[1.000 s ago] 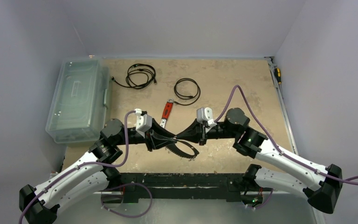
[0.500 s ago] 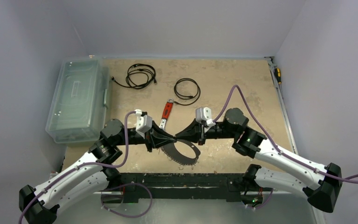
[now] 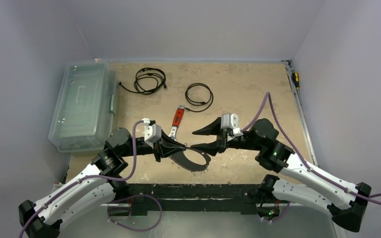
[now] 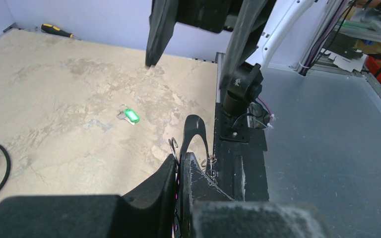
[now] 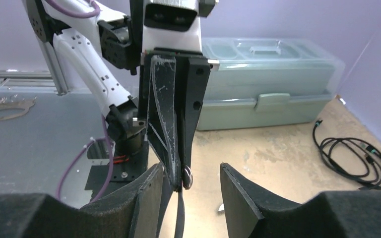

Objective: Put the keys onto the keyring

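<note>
Pinching keyring (image 3: 191, 169) in left gripper (image 3: 181, 147), fingers pressed together, loop hanging by middle of table's (image 3: 238, 84) near edge. Holding right gripper (image 3: 199, 140) spread, fingers either side of left tips. Leaving green-headed key (image 4: 129, 116) lying flat on table close to near edge, ungripped.

The left tool (image 4: 181, 159) sits at six o'clock, its black fingers pressed together on a black keyring loop with little silver wire hooks (image 4: 194, 130). The loop stands up toward twelve o'clock. A tiny key with a bright green head (image 4: 129, 116) lies on the sandy brown counter (image 4: 54, 99), at ten o'clock from that tool. At twelve o'clock hangs the right tool (image 4: 186, 69), fingers wide apart. A yellow and black screwdriver (image 4: 57, 31) lies far off at ten o'clock.
</note>
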### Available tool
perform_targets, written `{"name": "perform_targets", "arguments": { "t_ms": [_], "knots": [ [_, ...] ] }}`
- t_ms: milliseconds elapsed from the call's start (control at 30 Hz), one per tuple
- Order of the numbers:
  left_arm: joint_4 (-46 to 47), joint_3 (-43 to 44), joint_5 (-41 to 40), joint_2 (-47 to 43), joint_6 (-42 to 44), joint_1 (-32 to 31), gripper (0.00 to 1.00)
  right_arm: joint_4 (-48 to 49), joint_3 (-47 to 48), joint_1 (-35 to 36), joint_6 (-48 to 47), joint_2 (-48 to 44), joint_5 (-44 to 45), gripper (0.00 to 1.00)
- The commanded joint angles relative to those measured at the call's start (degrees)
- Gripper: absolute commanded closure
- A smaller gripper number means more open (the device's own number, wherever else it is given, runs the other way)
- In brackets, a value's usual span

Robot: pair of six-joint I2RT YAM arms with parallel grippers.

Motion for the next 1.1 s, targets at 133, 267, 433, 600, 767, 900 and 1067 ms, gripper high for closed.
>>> {"name": "perform_targets", "arguments": {
  "t_ms": [133, 267, 433, 600, 767, 900, 1067],
  "knots": [
    [-0.24, 2.25, -3.14, -0.37, 2.23, -0.05, 1.0, -1.97, 2.06, 0.18, -0.38, -1.55, 4.33, 0.5],
    [-0.74, 2.39, -3.61, -0.61, 2.64, -0.05, 1.0, -2.04, 2.0, 0.18, -0.24, 0.52, 5.9, 0.51],
    [-0.87, 2.46, -4.09, -1.29, 3.08, -0.01, 1.0, -2.65, 3.28, 0.17, -0.82, 3.83, 2.04, 0.59],
    [-1.62, 2.45, -5.43, -2.43, 3.63, 0.0, 1.0, -2.75, 4.12, 0.18, -1.57, 4.88, -0.23, 0.6],
    [-2.42, 2.8, -6.45, -2.08, 4.34, 0.0, 1.0, -5.66, 6.72, 0.18, -2.94, 7.23, -1.18, 0.62],
    [-2.56, 2.87, -6.8, -2.04, 4.57, 0.0, 1.0, -6.1, 7.15, 0.18, -3.08, 6.89, -0.1, 0.61],
    [-2.55, 3.03, -6.72, -1.6, 4.51, 0.0, 1.0, -7.33, 7.14, 0.18, -2.99, 6.51, 1.22, 0.6]
  ]
}}
